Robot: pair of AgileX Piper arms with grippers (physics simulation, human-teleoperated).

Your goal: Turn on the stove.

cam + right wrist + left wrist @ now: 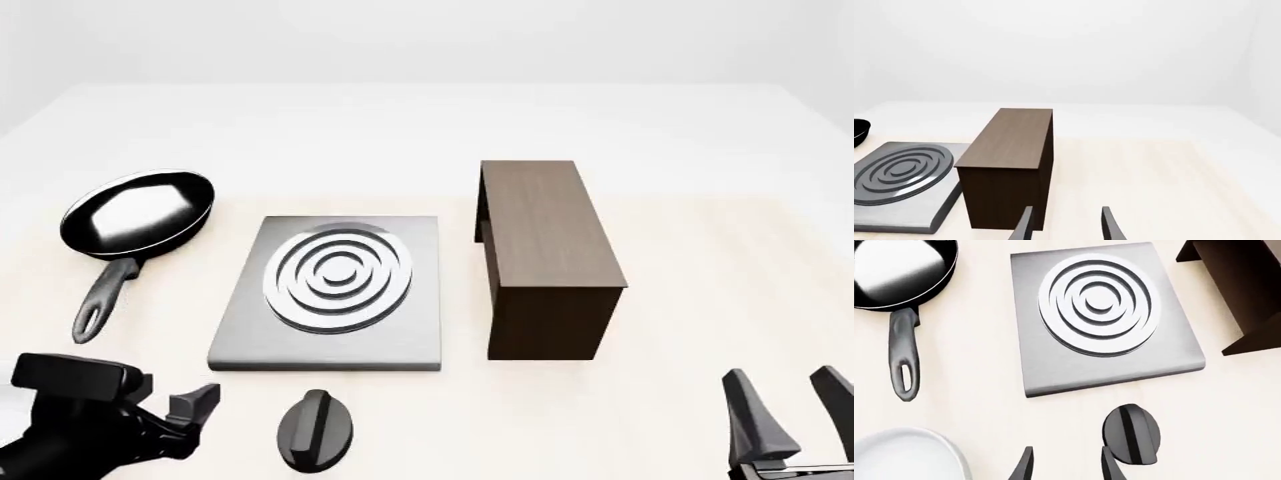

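Two parts: stove mid-worktop, its knob just in front. Left tool spread wide beside the knob, empty (right tool open, idle). Knob looks rigid, smooth; pinch across its ridge.

A: Which items occupy the left part of the table in the front view?

B: A black frying pan, its interior reflecting white, with a dark handle ending in a hanging slot and pointing toward the near edge. In the left wrist view, the rim of a white dish appears near the handle's end.

A: And on the right?

B: A dark brown wooden box, long and upright, with a hollow, open side visible in the left wrist view. It stands well apart from the pan.
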